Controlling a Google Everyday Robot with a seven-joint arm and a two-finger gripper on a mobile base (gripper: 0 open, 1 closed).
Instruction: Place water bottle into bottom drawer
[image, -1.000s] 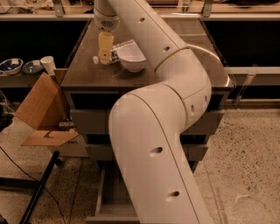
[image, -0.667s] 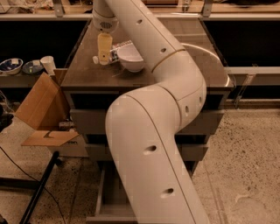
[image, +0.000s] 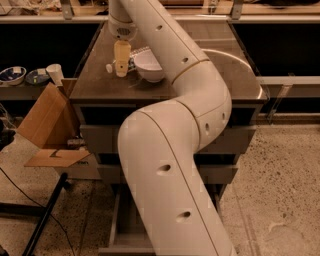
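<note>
Pale-yellow tool (image: 121, 59) hangs over the dark brown counter (image: 100, 82), right at the small clear plastic water bottle (image: 109, 67) lying beside the white bowl (image: 150, 69); its grip cannot be told. Below, the grey bottom drawer (image: 120, 248) stands pulled out.

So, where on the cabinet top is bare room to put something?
Bare: the front strip of the top, between bowl and front edge, and the right end past the arm. Crowded: back left, the gripper beside bottle and bowl.
</note>
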